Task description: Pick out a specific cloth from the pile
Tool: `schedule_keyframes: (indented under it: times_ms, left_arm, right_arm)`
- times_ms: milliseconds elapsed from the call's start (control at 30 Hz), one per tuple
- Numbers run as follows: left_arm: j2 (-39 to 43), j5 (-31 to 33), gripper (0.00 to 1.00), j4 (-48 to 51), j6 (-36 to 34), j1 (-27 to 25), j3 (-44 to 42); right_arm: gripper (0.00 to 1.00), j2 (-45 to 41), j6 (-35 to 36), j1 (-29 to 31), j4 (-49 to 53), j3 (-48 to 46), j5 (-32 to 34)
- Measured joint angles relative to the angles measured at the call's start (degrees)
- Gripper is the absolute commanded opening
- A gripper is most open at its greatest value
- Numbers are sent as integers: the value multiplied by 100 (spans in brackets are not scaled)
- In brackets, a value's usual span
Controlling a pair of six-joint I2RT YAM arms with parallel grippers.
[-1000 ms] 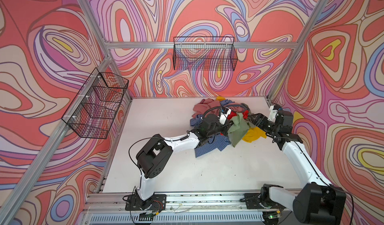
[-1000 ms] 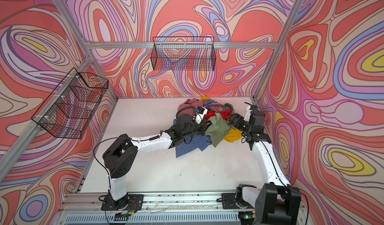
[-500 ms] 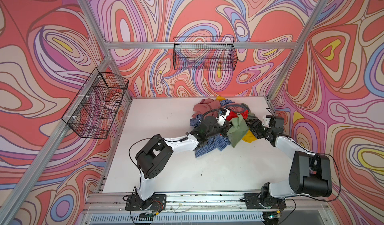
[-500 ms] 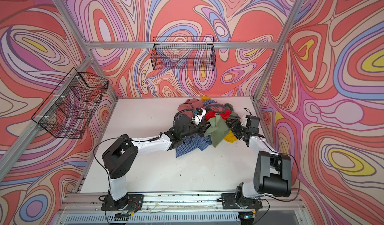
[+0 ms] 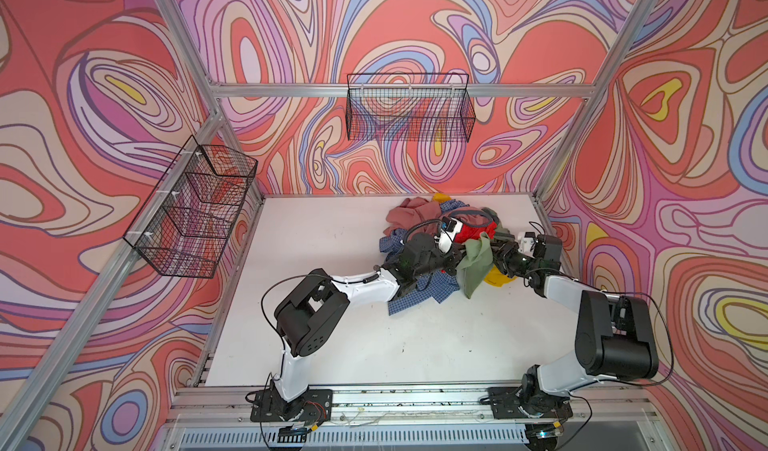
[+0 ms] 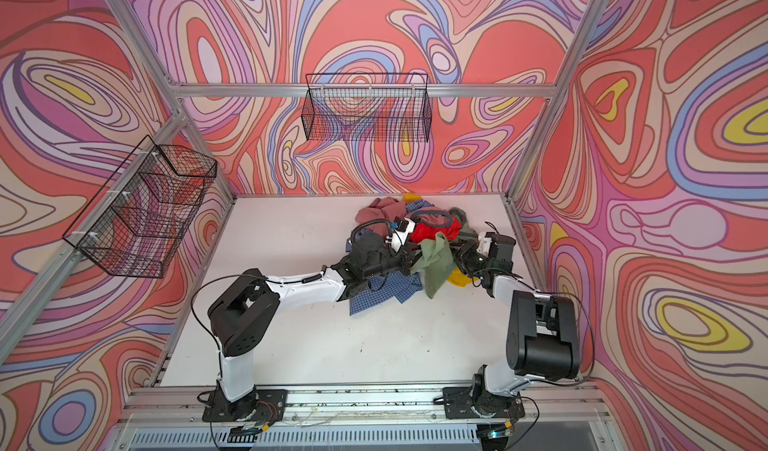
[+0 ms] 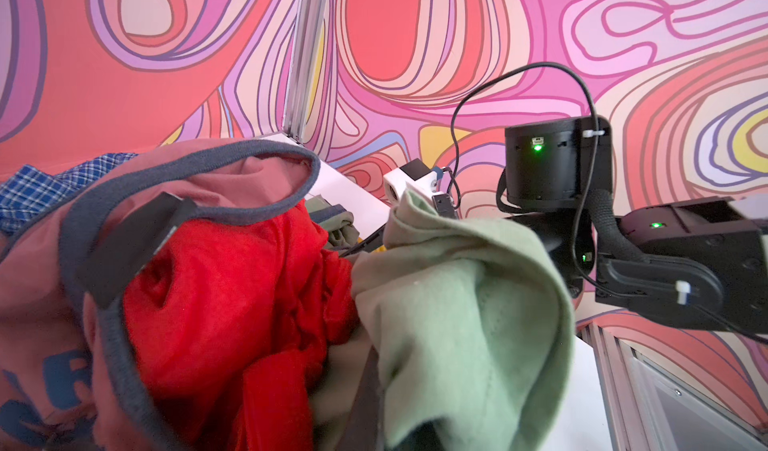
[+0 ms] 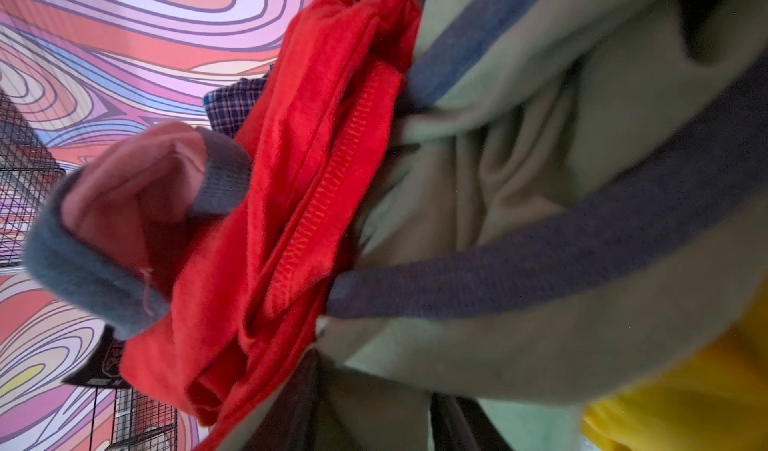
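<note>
Top views both show the left hand (image 5: 455, 263), fingers together, pinching the green cloth (image 5: 473, 270), which hangs at the near side of the pile (image 5: 409, 216) on the tabletop's (image 5: 332, 228) far right. The right hand (image 5: 498, 257) is just beside the cloth's right edge; I cannot tell whether it is apart or clamped.

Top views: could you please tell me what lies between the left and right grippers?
The sage-green cloth hangs between the left gripper and the right gripper, over the front of the pile; both top views show it.
</note>
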State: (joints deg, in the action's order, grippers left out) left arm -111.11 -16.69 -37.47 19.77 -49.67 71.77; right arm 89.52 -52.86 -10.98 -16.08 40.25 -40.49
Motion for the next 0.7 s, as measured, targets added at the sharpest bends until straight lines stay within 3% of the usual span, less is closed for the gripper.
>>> schedule_keyframes:
  times_ms: [167,233,433,533,700]
  left_arm:
    - [0,7,1,-4,-4,-2,-13]
    - [0,9,14,46,-50,-2,-13]
    - [221,446,31,505,-411,-22,-146]
    - [518,688,58,588,-629,-22,-352]
    - [949,1078,86,595,-938,-22,-741]
  right_arm:
    - [2,293,-304,35,-518,-35,-214]
    - [0,295,-350,46,-592,-48,-243]
    - [0,101,-107,48,-240,31,-149]
    - [0,-39,46,48,24,197,-146]
    - [0,-363,313,52,435,407,-125]
